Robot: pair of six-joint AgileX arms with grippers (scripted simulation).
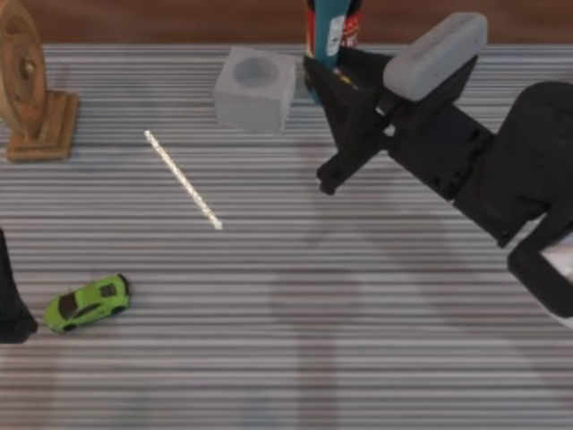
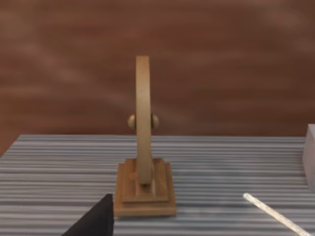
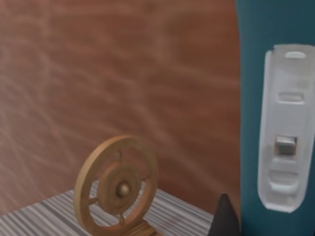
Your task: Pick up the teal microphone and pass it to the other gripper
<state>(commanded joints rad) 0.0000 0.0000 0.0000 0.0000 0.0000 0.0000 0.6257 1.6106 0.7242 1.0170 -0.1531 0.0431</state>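
The left pincer (image 1: 11, 313) is parked at the surface's (image 1: 358, 358) left edge beside the green car (image 1: 87, 303); its finger state cannot be determined. The right pincer (image 1: 327, 90) is at the far edge around the microphone (image 1: 324, 31); grip not confirmable. The microphone stands upright, long axis vertical, directly in front of a bottle (image 1: 351, 25). Risk: an off-centre closure may tip it or knock the bottle.

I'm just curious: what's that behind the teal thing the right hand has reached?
Behind the teal microphone a dark bottle with a red label peeks out. The microphone and the right hand cover most of it, so little else shows.
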